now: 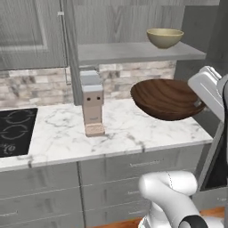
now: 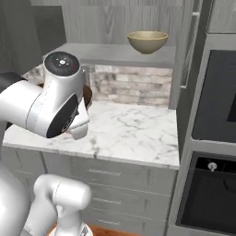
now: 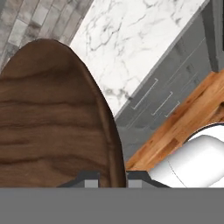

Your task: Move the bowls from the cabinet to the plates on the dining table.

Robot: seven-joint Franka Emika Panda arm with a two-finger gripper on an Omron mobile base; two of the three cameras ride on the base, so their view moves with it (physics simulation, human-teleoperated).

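The gripper (image 3: 112, 177) is pinching the wooden bowl's (image 1: 165, 99) rim above the counter (image 1: 120, 129). Gripped by one edge, the bowl is risking slipping during travel.

Dark brown wood-grain bowl (image 1: 165, 99); pale yellow-olive bowl (image 1: 164, 37); white grey-veined marble counter (image 1: 124, 129); grey cabinet (image 1: 133, 26) showing wood-grain interior.

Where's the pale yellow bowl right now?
The pale yellow bowl sits on the open cabinet's shelf, toward its right end, above the marble counter and higher than the wooden bowl.
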